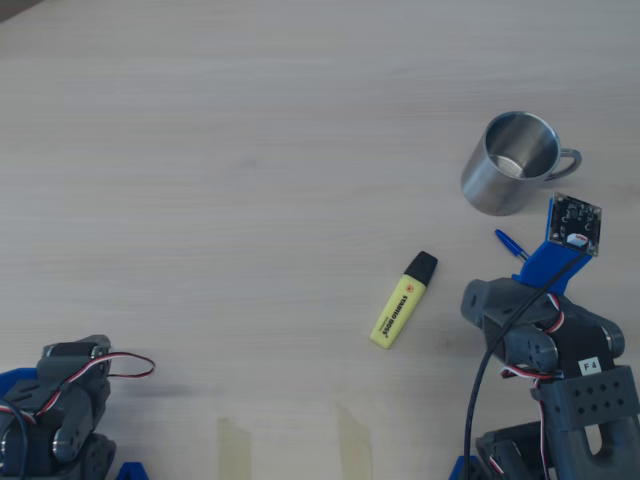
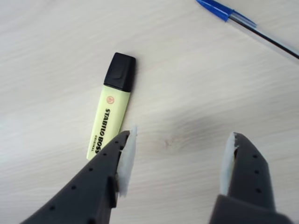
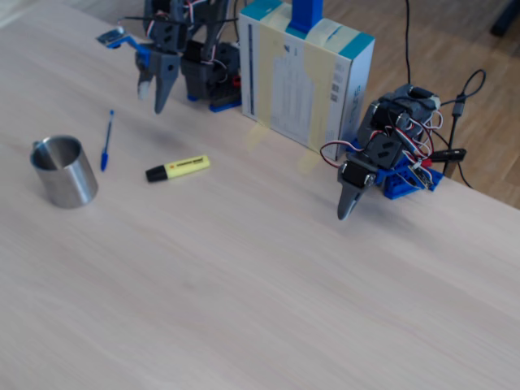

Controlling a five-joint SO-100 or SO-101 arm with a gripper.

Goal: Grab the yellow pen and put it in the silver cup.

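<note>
The yellow pen (image 1: 403, 300) (image 2: 111, 119) (image 3: 179, 168), a chunky highlighter with a black cap, lies flat on the wooden table. My gripper (image 2: 180, 137) (image 3: 152, 101) hovers above the table, open and holding nothing. In the wrist view its left finger (image 2: 122, 161) ends just right of the pen's tail, and the pen lies outside the jaws. The silver cup (image 1: 485, 185) (image 3: 65, 183) stands upright and apart from the pen. In the overhead view it is up and to the right of the pen. My arm's body hides the gripper there.
A thin blue ballpoint (image 1: 510, 243) (image 2: 243, 21) (image 3: 106, 140) lies between the cup and my arm. A second arm (image 1: 60, 410) (image 3: 382, 154) rests folded at the table's edge. A cardboard box (image 3: 305, 73) stands between the two arms. Tape strips (image 1: 235, 445) mark the near edge.
</note>
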